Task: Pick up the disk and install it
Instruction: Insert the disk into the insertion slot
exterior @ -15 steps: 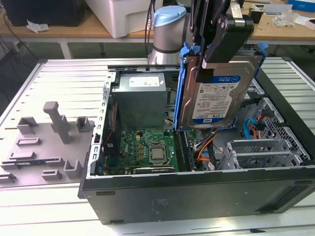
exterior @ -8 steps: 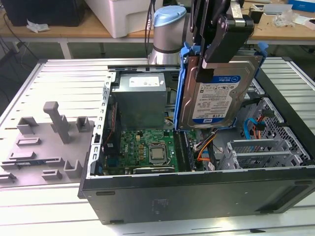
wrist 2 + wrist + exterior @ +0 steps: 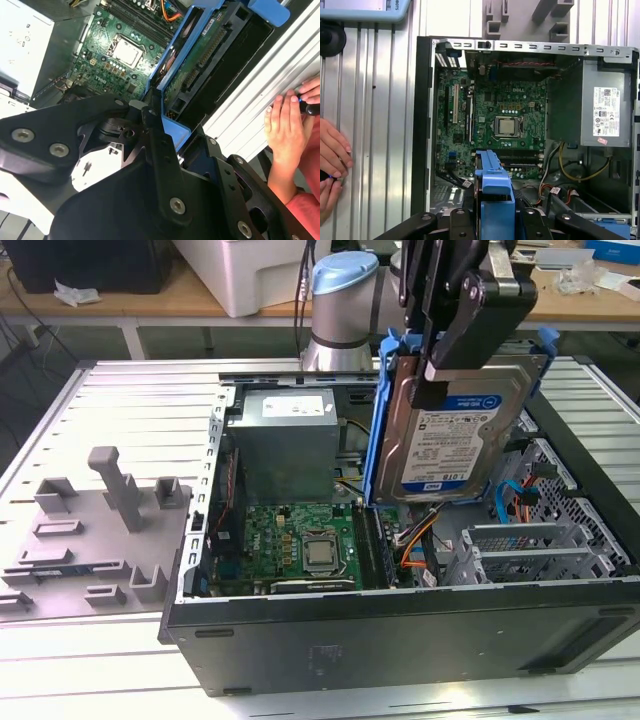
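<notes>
While the arm hangs over the open computer case (image 3: 400, 640), I can see the gripper (image 3: 435, 380) clamped on the disk (image 3: 450, 440), one black finger lying across its labelled face. The disk is in the air, clear of the case, standing on edge and tilted, above the case's half on the exterior view's right. Its blue carrier bracket (image 3: 385, 410) frames it on both sides. In the second wrist view the disk's (image 3: 195, 70) green circuit-board side faces the camera, with the gripper's (image 3: 150, 112) fingers closed around the bracket's end. In the first wrist view the bracket (image 3: 492, 185) juts out between the black fingers, over the motherboard (image 3: 495, 125).

Below the disk, at the case's near right in the exterior view, sits a metal drive cage (image 3: 540, 550). The power supply (image 3: 285, 440) lies at the far side, the motherboard (image 3: 300, 540) just in front of it. A grey fixture (image 3: 110, 510) rests on the slatted table (image 3: 130, 410), at the exterior view's left, beside the case. A person's hand (image 3: 287, 125) rests on the table edge, well apart from the disk.
</notes>
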Controlling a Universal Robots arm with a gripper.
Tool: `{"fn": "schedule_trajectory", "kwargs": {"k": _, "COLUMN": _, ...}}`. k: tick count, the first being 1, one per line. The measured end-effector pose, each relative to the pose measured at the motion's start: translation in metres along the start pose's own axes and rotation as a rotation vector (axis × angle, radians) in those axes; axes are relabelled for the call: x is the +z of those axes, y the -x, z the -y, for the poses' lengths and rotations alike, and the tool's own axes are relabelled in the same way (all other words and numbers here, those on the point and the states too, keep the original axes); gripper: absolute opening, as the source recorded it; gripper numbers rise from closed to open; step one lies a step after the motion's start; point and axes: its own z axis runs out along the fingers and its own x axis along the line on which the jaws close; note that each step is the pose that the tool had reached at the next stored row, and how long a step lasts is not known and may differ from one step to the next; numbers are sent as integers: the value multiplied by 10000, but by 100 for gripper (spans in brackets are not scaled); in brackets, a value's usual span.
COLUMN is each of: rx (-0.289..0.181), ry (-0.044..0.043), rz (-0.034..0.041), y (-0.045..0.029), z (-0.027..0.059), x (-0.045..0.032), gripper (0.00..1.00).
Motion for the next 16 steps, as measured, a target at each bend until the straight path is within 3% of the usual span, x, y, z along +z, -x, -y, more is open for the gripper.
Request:
{"fn": "schedule_trajectory", "kwargs": {"k": 11, "rx": 0, "ry": 0, "rz": 0, "y": -139, "z": 80, "x": -2, "gripper": 37}}
{"fn": "schedule_trajectory", "kwargs": {"k": 16, "rx": 0, "ry": 3, "rz": 0, "y": -181, "z": 167, "x": -5, "gripper": 37}}
